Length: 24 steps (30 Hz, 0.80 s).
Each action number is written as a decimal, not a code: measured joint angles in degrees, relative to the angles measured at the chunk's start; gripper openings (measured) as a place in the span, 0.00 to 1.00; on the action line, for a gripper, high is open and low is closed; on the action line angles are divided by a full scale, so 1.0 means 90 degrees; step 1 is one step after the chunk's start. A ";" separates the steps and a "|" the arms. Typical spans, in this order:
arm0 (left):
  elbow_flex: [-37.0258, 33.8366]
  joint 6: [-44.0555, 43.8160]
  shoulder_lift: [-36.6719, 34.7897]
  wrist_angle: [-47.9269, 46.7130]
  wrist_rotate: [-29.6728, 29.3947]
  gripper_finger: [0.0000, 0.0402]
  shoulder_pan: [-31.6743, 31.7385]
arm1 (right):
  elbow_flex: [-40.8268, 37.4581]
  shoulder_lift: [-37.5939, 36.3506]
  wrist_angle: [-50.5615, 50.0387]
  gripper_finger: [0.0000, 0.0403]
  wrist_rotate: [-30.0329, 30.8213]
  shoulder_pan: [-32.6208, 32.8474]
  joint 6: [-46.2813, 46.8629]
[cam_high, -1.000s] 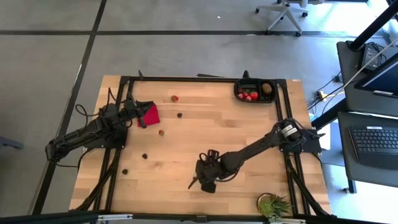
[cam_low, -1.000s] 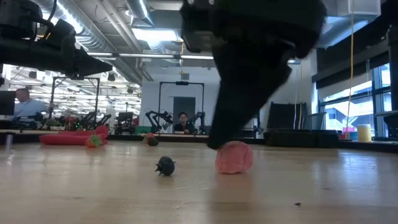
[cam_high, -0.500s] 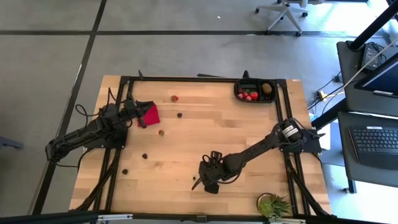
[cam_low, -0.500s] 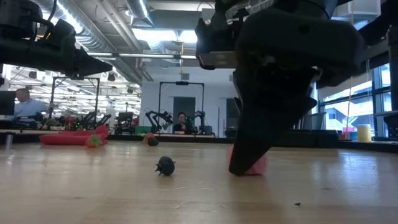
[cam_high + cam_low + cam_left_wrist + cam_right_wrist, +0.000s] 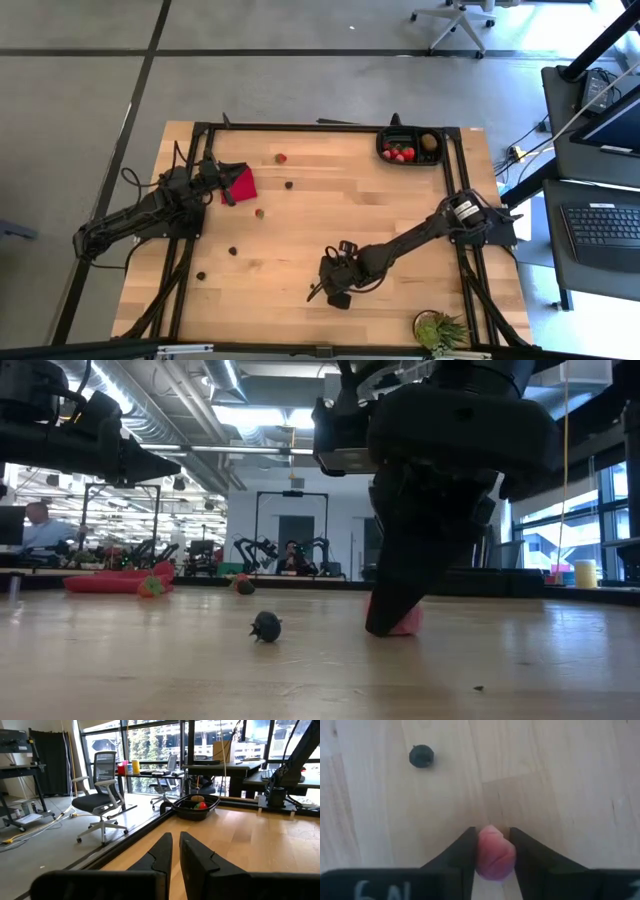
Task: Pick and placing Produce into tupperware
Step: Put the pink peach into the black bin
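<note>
Berry point(image 5: 494, 859) between right gripper point(image 5: 492, 855) fingers — tupperware point(image 5: 411, 146) at far corner.

Pink produce piece point(image 5: 493, 859), black berry point(image 5: 421, 756), red cloth point(image 5: 240, 184), pale wood table point(image 5: 350, 220).

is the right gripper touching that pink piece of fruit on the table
Touching. The right wrist view shows the right gripper with both fingers pressed against the sides of the pink piece, no gap either side. The low view shows that piece resting on the table.
</note>
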 joint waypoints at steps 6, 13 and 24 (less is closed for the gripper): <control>-0.0001 0.0000 0.0000 0.0000 0.0000 0.07 -0.0001 | 0.0458 0.0029 -0.0984 0.23 -0.0196 -0.0302 -0.0236; 0.0000 0.0000 0.0002 -0.0001 0.0000 0.07 -0.0002 | 0.1495 0.0032 -0.2972 0.24 -0.0091 -0.1189 -0.0445; -0.0001 0.0000 0.0001 -0.0002 0.0000 0.07 -0.0002 | 0.2897 0.0032 -0.5390 0.24 0.0499 -0.3322 -0.0909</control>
